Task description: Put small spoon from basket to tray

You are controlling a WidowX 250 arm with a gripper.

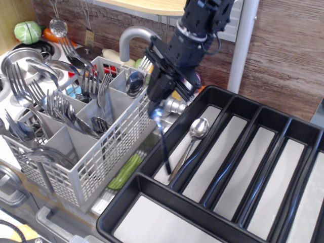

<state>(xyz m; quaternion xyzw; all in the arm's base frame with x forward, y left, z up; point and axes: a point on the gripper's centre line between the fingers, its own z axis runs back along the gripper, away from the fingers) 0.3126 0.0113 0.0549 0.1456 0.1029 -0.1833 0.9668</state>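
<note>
Gripper [158, 104] hangs over the tray's [223, 96] left edge, its fingers clamped on the bowl end of the small spoon [163, 139]. Held that way, the spoon hangs almost upright, handle down, tilted slightly rightward, its tip over the tray's leftmost long compartment; I cannot tell whether the tip touches the pale bottom. A second spoon [195, 135] lies in that same compartment, bowl toward the tray's far end, handle running toward the cross compartment, just right of the hanging one. Left of the tray stands the basket [109, 152], its compartments crowded with forks and larger spoons standing on end. A curved grey tap [134, 38] rises behind the basket, near the tray's far left corner, partly hidden by the arm.
</note>
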